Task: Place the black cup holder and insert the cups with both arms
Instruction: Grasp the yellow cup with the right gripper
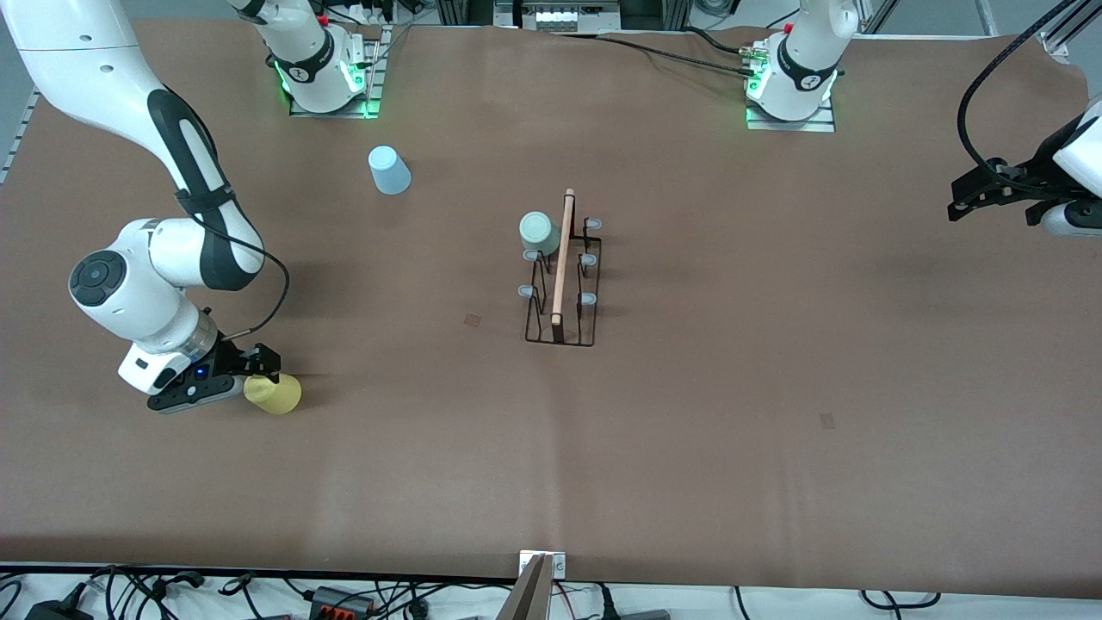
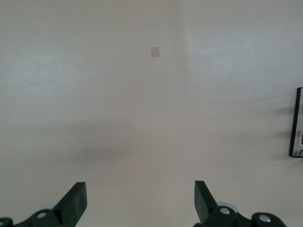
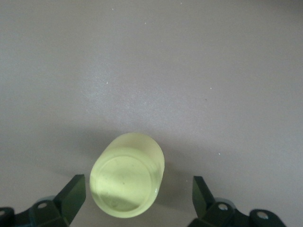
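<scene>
The black cup holder [image 1: 561,293] stands at the table's middle, with its wooden rod along the top. A pale mint green cup [image 1: 537,232] sits on one of its pegs. A light blue cup [image 1: 389,170] stands mouth down near the right arm's base. The yellow cup [image 1: 274,393] is at the right arm's end of the table. My right gripper [image 1: 258,370] is open, and the yellow cup [image 3: 127,182] lies between its fingers [image 3: 71,196] without touching them. My left gripper [image 1: 968,198] is open and empty [image 2: 140,198], held over the left arm's end of the table.
A brown mat [image 1: 775,387] covers the table. A corner of the holder's base [image 2: 297,123] shows in the left wrist view. A small tape mark [image 2: 155,52] lies on the mat. Cables run along the table edge nearest the front camera.
</scene>
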`<move>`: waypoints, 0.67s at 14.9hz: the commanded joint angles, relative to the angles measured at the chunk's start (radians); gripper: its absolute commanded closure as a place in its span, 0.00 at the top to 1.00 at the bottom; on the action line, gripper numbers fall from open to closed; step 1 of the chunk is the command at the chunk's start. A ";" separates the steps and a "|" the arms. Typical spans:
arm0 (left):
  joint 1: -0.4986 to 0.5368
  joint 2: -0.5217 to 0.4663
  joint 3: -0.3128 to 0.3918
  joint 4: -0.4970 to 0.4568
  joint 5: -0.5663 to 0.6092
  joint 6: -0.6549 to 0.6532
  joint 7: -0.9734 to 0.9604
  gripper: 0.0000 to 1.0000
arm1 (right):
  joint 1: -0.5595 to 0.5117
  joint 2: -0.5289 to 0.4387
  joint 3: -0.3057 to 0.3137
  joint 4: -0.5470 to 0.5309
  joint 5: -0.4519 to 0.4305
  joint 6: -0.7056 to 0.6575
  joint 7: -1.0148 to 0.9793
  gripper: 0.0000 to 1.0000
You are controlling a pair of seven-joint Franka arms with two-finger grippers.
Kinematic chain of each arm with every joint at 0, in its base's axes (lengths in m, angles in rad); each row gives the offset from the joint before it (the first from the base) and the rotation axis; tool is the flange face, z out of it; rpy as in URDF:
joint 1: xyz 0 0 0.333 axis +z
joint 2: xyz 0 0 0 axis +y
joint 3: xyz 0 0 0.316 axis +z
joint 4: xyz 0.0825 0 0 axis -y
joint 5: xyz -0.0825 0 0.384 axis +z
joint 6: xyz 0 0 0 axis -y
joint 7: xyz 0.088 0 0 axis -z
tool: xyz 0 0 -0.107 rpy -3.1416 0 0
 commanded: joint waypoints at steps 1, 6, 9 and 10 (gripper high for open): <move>0.003 0.020 0.004 0.036 -0.016 -0.025 0.012 1.00 | 0.003 0.017 0.001 0.020 0.003 0.008 -0.014 1.00; 0.003 0.020 0.004 0.036 -0.016 -0.025 0.012 1.00 | 0.006 0.036 0.001 0.020 0.003 0.044 -0.014 1.00; 0.003 0.023 0.004 0.036 -0.016 -0.027 0.012 1.00 | 0.006 0.037 0.001 0.020 0.003 0.051 -0.014 1.00; 0.003 0.023 0.004 0.036 -0.016 -0.027 0.012 1.00 | 0.006 0.039 0.001 0.020 0.003 0.051 -0.015 1.00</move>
